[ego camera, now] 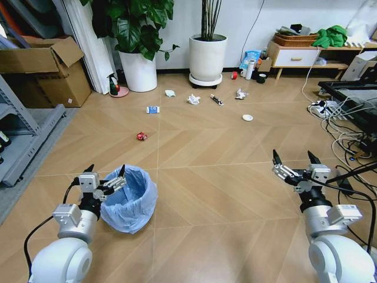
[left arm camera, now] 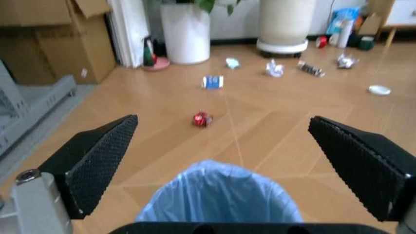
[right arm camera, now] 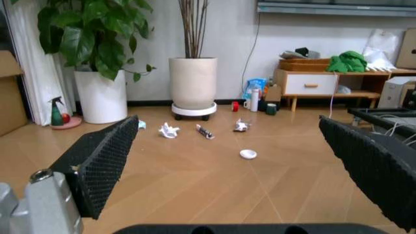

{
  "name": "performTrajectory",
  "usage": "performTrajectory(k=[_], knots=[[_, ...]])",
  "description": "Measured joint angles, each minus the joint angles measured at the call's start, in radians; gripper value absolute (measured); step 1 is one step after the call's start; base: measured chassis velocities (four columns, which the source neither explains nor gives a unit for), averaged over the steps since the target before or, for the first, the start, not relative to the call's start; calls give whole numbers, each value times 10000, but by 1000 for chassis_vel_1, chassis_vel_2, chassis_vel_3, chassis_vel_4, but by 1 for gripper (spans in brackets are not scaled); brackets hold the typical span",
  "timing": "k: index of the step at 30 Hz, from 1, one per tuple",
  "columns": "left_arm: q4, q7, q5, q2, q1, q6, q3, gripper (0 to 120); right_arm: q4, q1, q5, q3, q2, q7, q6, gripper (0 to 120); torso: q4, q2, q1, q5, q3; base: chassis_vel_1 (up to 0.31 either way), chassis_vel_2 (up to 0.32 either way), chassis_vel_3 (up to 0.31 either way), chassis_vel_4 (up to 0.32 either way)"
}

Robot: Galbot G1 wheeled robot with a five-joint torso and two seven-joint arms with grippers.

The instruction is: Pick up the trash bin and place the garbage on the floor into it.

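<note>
**Q:** Head view: how does each gripper stand?

**A:** The left gripper (ego camera: 106, 177) hangs over the near-left rim of the trash bin (ego camera: 131, 200), fingers spread wide and gripping nothing; one fingertip lies at the edge of the blue liner, though contact cannot be judged. The left wrist view shows both pads (left arm camera: 101, 161) well apart, with the bin's mouth (left arm camera: 221, 195) between and below them. The right gripper (ego camera: 296, 161) hovers above bare floor on the right, likewise spread and empty.

**Q:** Where does the garbage lie?

**A:** All of it lies on the wooden floor beyond the bin. Nearest is the red crumpled wrapper (ego camera: 141, 136). Farther off is the blue-white packet (ego camera: 152, 109), then a row near the plant pots: a pale paper scrap (ego camera: 170, 93), a white paper wad (ego camera: 194, 99), the black-white stick wrapper (ego camera: 217, 99) and a second wad (ego camera: 241, 94). The white disc (ego camera: 247, 117) lies apart to the right.

**Q:** What bounds the scene?

**A:** Two white plant pots (ego camera: 207, 57) stand by the wall, a cardboard box (ego camera: 47, 71) at left, cables (ego camera: 341, 127) at right.
</note>
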Motion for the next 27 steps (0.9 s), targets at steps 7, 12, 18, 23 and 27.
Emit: performTrajectory(k=[7,12,18,23,27], knots=[[968,-725,-1456,1010,-848,1501,84,100,-62,21,-40,-130,-86,-8,0,100,-3,0,0,0,1,0,0,0,0],[1852,-843,-2141,1617,-1449,2446,101,100,-143,76,-38,-256,-266,-29,-20,100,3,0,0,1,1,0,0,0,0],[2892,-726,-2756,1833,-2600,2799,569,100,-135,-37,-39,-202,-286,-37,-20,100,-4,0,0,-1,0,0,0,0,0],[3839,-627,-3337,1945,-3515,3145,1131,100,-88,-106,-46,-169,-285,-37,-20,100,-5,0,1,-1,1,0,0,0,0],[4689,-353,-3293,2063,-3898,3365,1378,100,-60,-170,-52,-139,-290,-32,-20,100,-1,0,1,-2,1,0,0,0,0]])
